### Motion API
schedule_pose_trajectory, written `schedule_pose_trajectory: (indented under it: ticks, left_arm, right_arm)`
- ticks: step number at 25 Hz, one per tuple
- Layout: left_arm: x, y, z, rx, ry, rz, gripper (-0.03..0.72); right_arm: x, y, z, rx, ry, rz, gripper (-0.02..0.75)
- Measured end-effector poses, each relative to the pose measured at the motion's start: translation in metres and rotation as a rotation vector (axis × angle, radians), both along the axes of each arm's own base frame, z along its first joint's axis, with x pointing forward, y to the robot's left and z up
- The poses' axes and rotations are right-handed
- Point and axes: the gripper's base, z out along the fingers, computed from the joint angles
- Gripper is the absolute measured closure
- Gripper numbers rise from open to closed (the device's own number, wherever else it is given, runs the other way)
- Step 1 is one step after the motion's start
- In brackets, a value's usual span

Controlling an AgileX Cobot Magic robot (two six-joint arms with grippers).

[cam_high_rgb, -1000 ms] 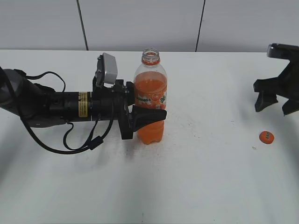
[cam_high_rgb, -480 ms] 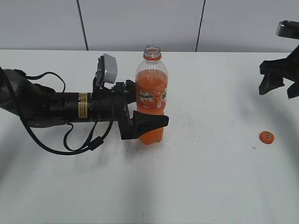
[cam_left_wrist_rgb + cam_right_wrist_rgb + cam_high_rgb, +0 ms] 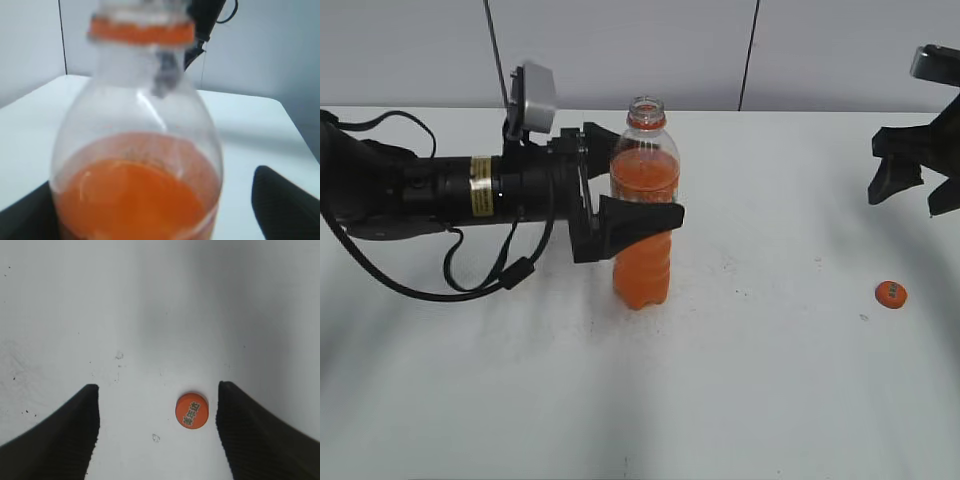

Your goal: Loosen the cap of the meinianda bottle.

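The meinianda bottle point(image 3: 643, 255) stands upright on the white table with its mouth uncapped; it fills the left wrist view point(image 3: 137, 165). My left gripper point(image 3: 645, 178) is open, with its fingers on either side of the bottle's upper body and a gap at the near finger. The orange cap point(image 3: 890, 293) lies flat on the table at the far right, apart from the bottle. My right gripper point(image 3: 915, 190) hangs open and empty above the cap. In the right wrist view the cap point(image 3: 192, 410) lies between the open fingers point(image 3: 157, 440), nearer the right one.
The white table point(image 3: 760, 380) ends at a grey panelled wall point(image 3: 620, 50) behind. The left arm's black cable point(image 3: 480, 285) hangs in a loop above the table to the left of the bottle.
My left gripper has let go of the bottle's lower body and risen to its upper body. My right gripper has moved up, away from the cap.
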Motion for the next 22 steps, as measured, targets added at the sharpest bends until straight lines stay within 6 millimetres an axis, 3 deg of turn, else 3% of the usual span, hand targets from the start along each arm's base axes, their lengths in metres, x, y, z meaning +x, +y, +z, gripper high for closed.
schedule_pose_trajectory:
  ticks: [6, 15, 22]
  left_arm:
    - [-0.003, 0.001, 0.038, -0.04, -0.093, 0.006, 0.069]
    - [-0.017, 0.009, 0.115, -0.098, -0.268, 0.066, 0.094]
    - [-0.036, 0.034, 0.188, 0.039, -0.398, 0.33, 0.096]
  right_arm:
    - [-0.005, 0.001, 0.014, 0.008, -0.025, 0.0, 0.193]
    - [-0.027, 0.001, 0.075, 0.004, -0.189, 0.019, 0.193]
    - [-0.053, 0.0, 0.117, 0.004, -0.299, 0.027, 0.193]
